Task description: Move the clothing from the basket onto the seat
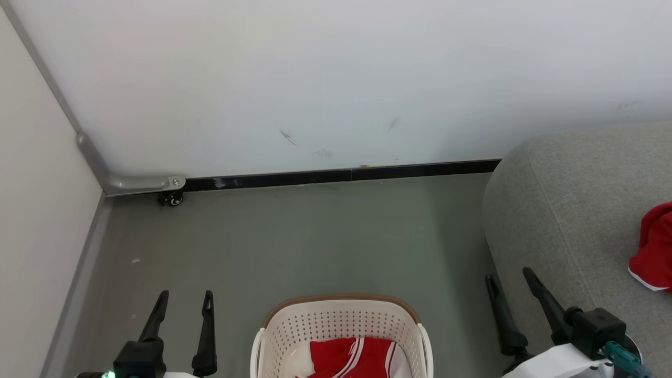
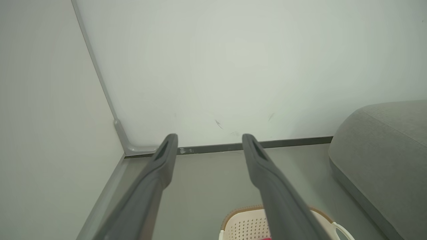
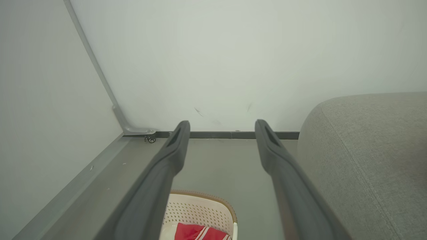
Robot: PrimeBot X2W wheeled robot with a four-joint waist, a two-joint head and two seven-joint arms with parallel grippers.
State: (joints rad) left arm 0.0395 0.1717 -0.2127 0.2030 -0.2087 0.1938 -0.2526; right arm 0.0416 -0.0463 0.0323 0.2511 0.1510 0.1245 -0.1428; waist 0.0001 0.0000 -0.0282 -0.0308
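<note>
We see red white-striped jersey (image 1: 353, 358) crumpled in cream basket (image 1: 340, 321); left gripper (image 1: 184, 304), right gripper (image 1: 508, 282) both spread wide, empty.

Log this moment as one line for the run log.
left gripper: open, empty | right gripper: open, empty | cream perforated plastic basket: red white-striped garment inside | grey fabric seat: red white-trimmed garment on it

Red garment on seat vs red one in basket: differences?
The seat garment lies on the grey seat at the head view's right edge; the basket garment sits inside the perforated basket, bottom centre. The seat garment shows one thin white hem line; the basket garment shows several white stripes. Both are red, crumpled and cut off by the frame.
</note>
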